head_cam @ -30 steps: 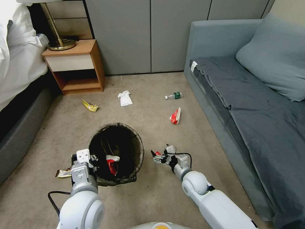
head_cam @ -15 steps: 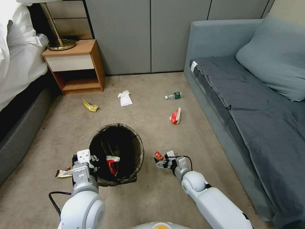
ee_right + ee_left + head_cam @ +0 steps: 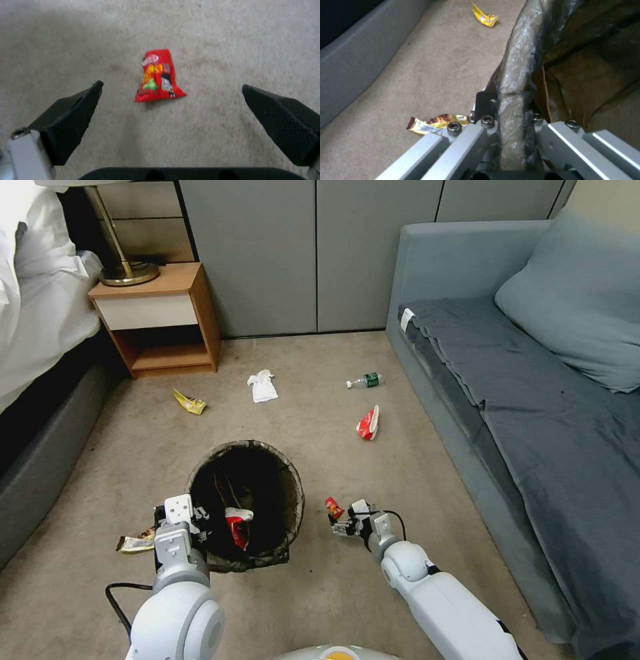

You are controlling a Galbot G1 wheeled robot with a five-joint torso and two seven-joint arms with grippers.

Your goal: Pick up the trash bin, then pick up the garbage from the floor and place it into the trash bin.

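Bin (image 3: 267,480) sitting on carpet (image 3: 313,440) in front of robot, dark bag folded over rim, red wrapper lying inside; left gripper (image 3: 193,520) clamping bin's near-left rim (image 3: 515,100), fingers pinching bag-covered edge; right gripper (image 3: 171,86) hanging just above small red snack packet (image 3: 158,76), fingers spread wide, packet lying flat between them, untouched; yellow wrapper (image 3: 190,402), tissue (image 3: 262,386), bottle (image 3: 365,380), red-white wrapper (image 3: 368,423) lying farther off; brown-gold wrapper (image 3: 137,542) resting beside left gripper.

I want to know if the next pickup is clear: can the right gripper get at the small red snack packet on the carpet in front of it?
Probably yes. The right gripper hangs open just short of the small red snack packet, which lies alone on bare carpet, with nothing between them.
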